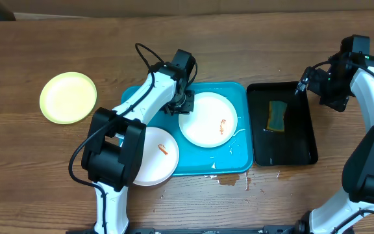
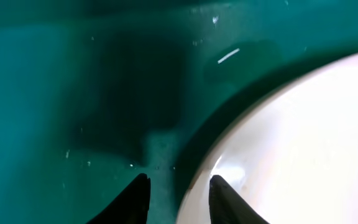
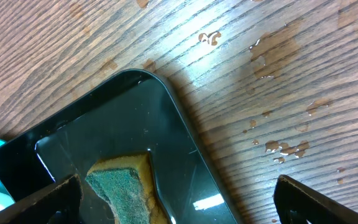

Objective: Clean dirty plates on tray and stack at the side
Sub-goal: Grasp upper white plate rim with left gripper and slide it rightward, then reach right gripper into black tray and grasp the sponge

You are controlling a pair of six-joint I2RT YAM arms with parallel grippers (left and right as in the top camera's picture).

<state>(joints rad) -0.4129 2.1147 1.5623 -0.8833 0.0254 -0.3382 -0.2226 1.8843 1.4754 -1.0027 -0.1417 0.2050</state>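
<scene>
**Left gripper at plate rim, right gripper idle above black tray**

Overhead view: The turquoise tray (image 1: 240, 159) lies at centre frame on the wooden table (image 1: 239, 39). A smeared white plate (image 1: 203, 123) sits in its right half, with an orange streak right of the plate's middle. A second white plate (image 1: 149, 162), also streaked, lies at the tray's lower left and overhangs the rim. The lime-rimmed plate (image 1: 68, 97) rests on the table at upper left, well apart from the tray. The left gripper (image 1: 182, 104) is at the upper-left edge of the smeared plate. The right gripper (image 1: 304, 86) hangs near the upper-right corner of the black tray (image 1: 304, 146), which holds a sponge (image 1: 277, 115).

Left wrist view: The fingers (image 2: 134, 198) are parted. One is over the tray floor and the other over the plate, with the rim between them. Contact cannot be judged.

Right wrist view: The fingers (image 3: 39, 200) are spread wide and hold nothing. The sponge lies just left of the midline. Droplets (image 3: 281, 148) dot the wood.
</scene>
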